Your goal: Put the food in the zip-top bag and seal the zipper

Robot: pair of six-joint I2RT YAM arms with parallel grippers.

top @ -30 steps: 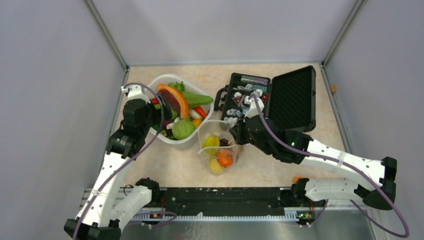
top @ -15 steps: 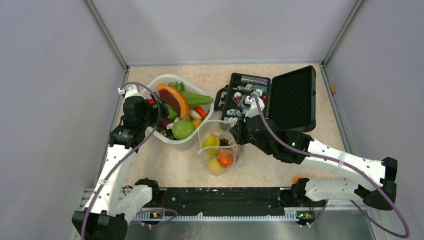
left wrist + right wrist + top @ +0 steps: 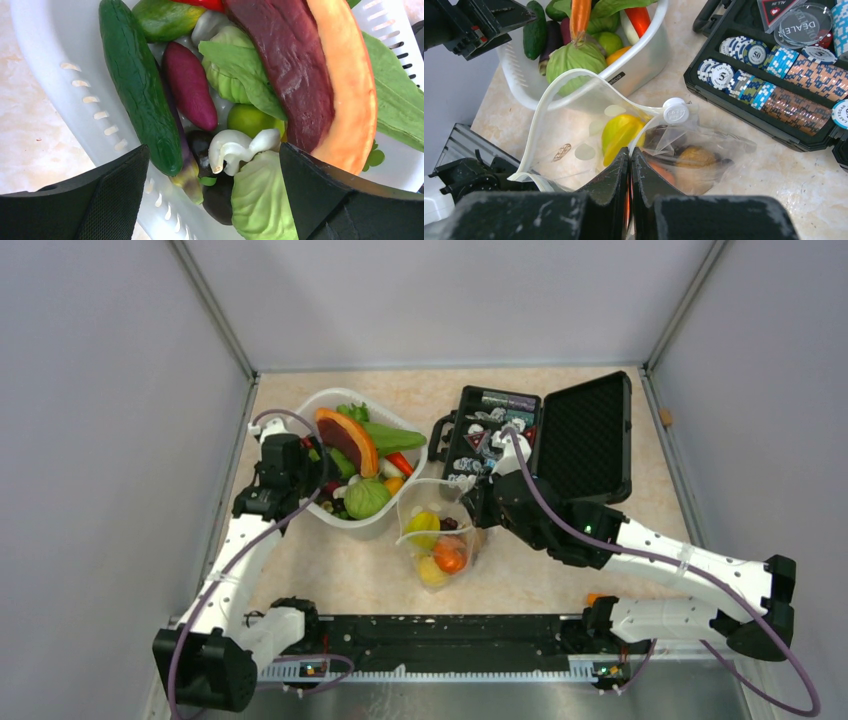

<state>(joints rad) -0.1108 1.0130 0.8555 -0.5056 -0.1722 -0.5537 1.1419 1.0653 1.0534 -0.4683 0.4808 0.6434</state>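
**Step in hand:** pick one item of food from the white basket and transfer it to the zip-top bag.

**Left gripper**: the jaws are spread wide and hang directly over the basket contents. The cucumber lies along the basket wall towards the left finger; a purple piece sits just beside it; green leaves lie towards the right finger.

**Right gripper**: the fingers are pressed together at the near edge of the bag mouth. The pads hide the contact itself, but they appear to pinch the bag wall and hold the mouth up.

**Bag:** it lies on the table between the basket and the black case, just beside the basket front, with the mouth gaping towards the basket. The zipper is unsealed and its strip is bowed into an open loop; the white slider sits at the end nearer the case. A lemon and a tangerine lie inside; most of the food is in the basket.

**Procedure:**
1. Select one exposed, firm item; the cucumber is a fair candidate.
2. Align the jaws across its narrow width, not its length.
3. Descend until both fingers straddle it; avoid trapping loose leaves or the slotted basket wall.
4. Close firmly; lift clear of the basket rim before traversing.
5. Release low inside the loop of the mouth, not above it.
6. Hold the right grip constant throughout; a slack pinch lets the mouth collapse.
7. Defer sealing until the basket holds no food.
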